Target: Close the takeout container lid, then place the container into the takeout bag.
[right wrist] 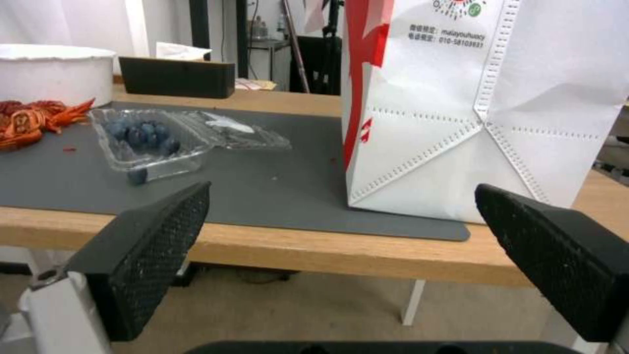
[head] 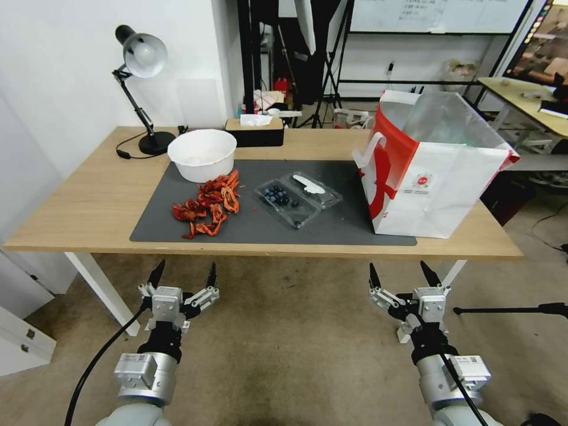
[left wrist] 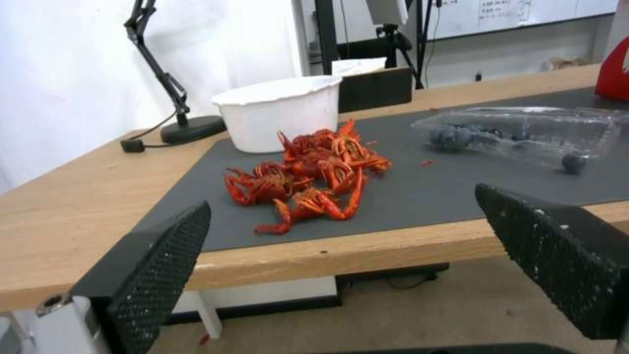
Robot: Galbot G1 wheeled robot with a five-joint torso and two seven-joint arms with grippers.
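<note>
Nothing was done yet: the takeout container (head: 283, 203) lay open, lid (head: 312, 189) flat, left of the takeout bag (head: 435, 171). Left gripper (head: 182, 281) and right gripper (head: 402, 278) hung near, wide open, empty.

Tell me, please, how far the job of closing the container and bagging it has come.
Nothing looks done yet. The takeout container lies open on the grey mat, its lid flat beside the blueberry half. Nothing is in hand: the left gripper and right gripper are open, short of the table. Closing the lid and placing the container in the takeout bag remain.
</note>
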